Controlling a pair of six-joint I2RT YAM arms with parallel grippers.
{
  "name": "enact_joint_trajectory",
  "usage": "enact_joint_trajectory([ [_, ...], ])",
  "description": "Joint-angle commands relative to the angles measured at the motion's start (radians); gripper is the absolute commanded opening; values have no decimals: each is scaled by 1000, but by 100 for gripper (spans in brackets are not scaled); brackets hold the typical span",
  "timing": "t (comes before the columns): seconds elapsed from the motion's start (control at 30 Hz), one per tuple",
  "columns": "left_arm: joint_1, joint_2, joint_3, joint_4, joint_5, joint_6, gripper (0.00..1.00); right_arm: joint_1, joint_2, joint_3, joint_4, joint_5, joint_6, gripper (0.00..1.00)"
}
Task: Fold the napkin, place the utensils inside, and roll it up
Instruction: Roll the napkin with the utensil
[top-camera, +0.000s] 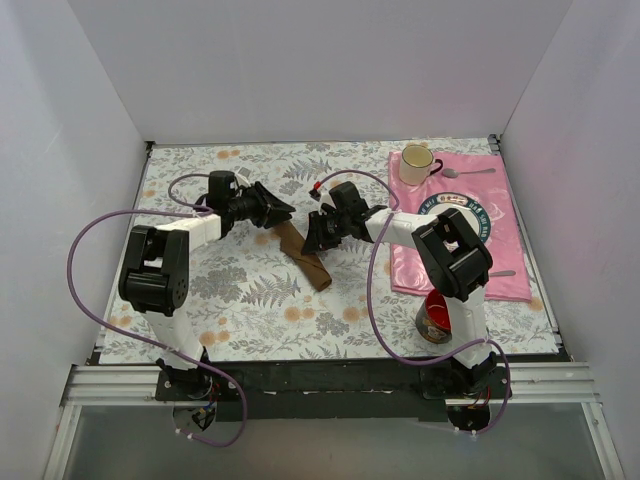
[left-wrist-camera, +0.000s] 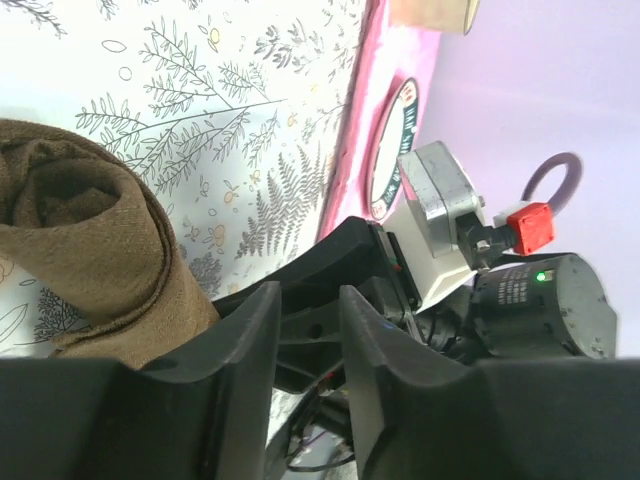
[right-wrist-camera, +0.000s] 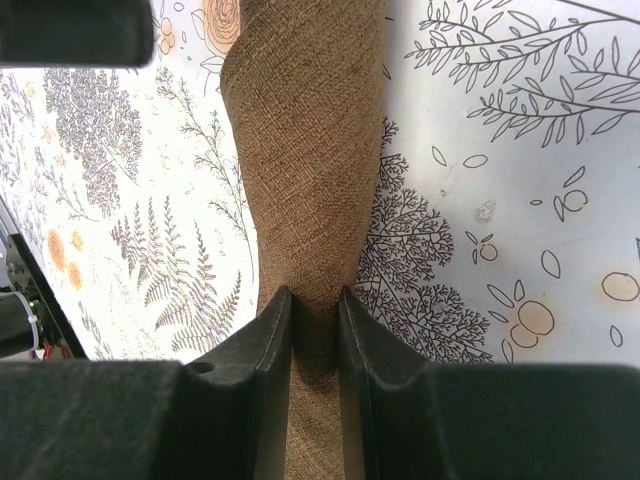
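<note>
White-walled booth, floral bench. Napkin mid-bench, rolled into brown tube, lying between both arms. Right jaws clamped on roll. Left jaws slightly apart, empty, roll just beside them. Cloth soft, light, limp, probably springs loose: pinch whole roll thickness. Count: one napkin, one placemat, one mug. Utensils on placemat, not inside roll.
</note>
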Motion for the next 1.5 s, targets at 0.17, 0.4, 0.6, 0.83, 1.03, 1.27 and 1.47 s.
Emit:
enact_joint_trajectory([
  [0.17,13,-16,-105,244,69,-120,28,12,35,13,-73,66,-40,22],
  [0.4,35,133,-178,272,-32,-5,23,11,38,28,-93,68,-46,21],
  [0.6,45,132,-61,166,-35,64,23,14,46,33,-103,63,-55,19],
  [0.83,38,-5,-6,112,-16,27,24,12,51,62,-113,60,-55,18],
  [1.03,36,100,-4,161,2,-10,24,15,57,74,-127,62,-61,17],
  [1.27,38,219,43,123,-47,53,24,15,57,75,-130,60,-61,17],
  [1.47,33,196,168,-15,-75,104,25,18,57,72,-130,62,-61,16],
])
